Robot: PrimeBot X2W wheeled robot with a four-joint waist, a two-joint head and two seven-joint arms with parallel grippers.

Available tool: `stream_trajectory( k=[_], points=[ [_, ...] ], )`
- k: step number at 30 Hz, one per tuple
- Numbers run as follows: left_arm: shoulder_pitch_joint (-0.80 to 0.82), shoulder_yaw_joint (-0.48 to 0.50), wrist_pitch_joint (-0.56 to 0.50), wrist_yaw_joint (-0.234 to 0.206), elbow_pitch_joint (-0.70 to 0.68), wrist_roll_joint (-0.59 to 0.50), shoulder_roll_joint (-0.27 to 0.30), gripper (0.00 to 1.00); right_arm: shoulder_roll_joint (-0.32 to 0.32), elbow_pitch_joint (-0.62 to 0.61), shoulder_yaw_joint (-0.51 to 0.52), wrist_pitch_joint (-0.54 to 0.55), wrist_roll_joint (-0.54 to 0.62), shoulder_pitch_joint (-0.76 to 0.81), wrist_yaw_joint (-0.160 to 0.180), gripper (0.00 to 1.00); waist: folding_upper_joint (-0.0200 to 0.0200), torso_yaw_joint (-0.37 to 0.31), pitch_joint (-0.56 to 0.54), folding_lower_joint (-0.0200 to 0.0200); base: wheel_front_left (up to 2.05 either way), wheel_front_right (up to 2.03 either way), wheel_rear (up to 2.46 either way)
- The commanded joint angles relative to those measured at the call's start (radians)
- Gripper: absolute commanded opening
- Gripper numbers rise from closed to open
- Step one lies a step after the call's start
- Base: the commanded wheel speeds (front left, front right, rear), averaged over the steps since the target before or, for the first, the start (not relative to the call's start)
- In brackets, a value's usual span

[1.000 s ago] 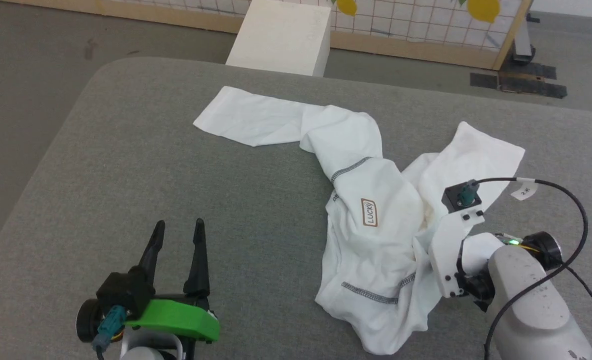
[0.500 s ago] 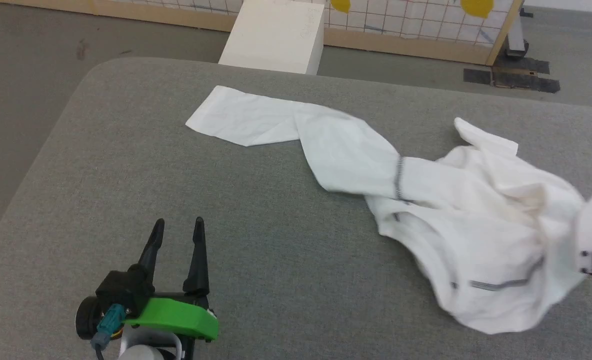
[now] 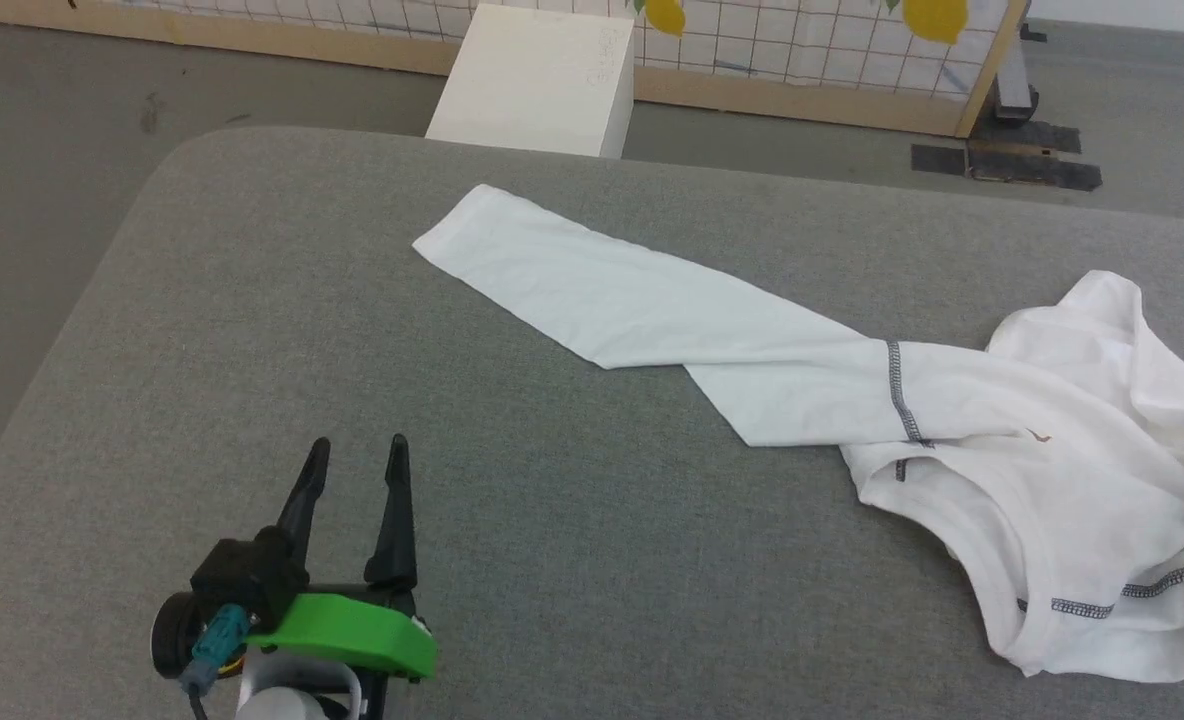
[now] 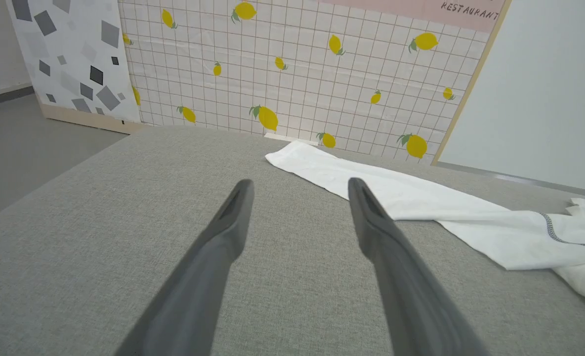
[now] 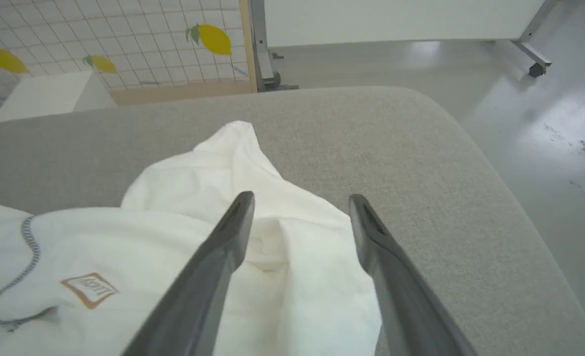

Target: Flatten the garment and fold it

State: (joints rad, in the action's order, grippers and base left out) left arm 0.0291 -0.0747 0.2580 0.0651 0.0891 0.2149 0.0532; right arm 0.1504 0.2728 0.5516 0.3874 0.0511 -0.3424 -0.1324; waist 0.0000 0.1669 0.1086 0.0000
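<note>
Over the grey desk [image 3: 252, 330], left jaws wide apart and empty, shirt [image 3: 952, 400] sleeve lying ahead to their right, right jaws apart above the bunched shirt, clamping nothing

The right gripper [image 5: 301, 199] holds its two long dark fingers spread apart over the crumpled white soft shirt [image 5: 198, 183], with a fold lying between them. The small brown-outlined chest patch [image 5: 90, 290] sits left of the left finger. The grey woven fabric surface [image 5: 371, 128] stretches beyond the tips and to the right.
</note>
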Motion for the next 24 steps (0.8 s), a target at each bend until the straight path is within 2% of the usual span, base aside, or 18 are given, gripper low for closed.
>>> stream_trajectory(
  k=[1,7,13,19,24],
  points=[
    [0.003,0.009,0.004,0.003,0.001,-0.005,-0.003,1.00,-0.032,-0.036,-0.004,-0.075,-0.043,-0.015,0.002,1.00,0.0000,-0.012,-0.013,0.0000,0.00,0.00,0.00],
    [-0.011,0.007,0.004,0.002,0.012,-0.002,-0.003,1.00,-0.092,-0.130,-0.099,-0.352,-0.155,0.103,0.002,1.00,0.0000,-0.033,-0.058,0.0000,0.00,0.00,0.00],
    [-0.028,0.000,0.004,-0.001,0.025,-0.002,-0.003,1.00,-0.100,-0.136,-0.245,-0.513,-0.262,0.280,0.002,1.00,0.0000,-0.072,-0.095,0.0000,0.00,0.00,0.00],
    [-0.030,-0.005,0.004,-0.015,0.033,0.020,-0.003,1.00,-0.100,-0.102,-0.336,-0.586,-0.355,0.381,0.002,1.00,0.0000,-0.138,-0.095,0.0000,0.00,0.00,0.00],
    [0.043,-0.031,-0.002,-0.011,0.093,0.047,-0.003,1.00,-0.100,-0.088,-0.381,-0.605,-0.375,0.379,0.002,1.00,0.0000,-0.194,-0.056,0.0000,0.00,0.00,0.00]
  ],
)
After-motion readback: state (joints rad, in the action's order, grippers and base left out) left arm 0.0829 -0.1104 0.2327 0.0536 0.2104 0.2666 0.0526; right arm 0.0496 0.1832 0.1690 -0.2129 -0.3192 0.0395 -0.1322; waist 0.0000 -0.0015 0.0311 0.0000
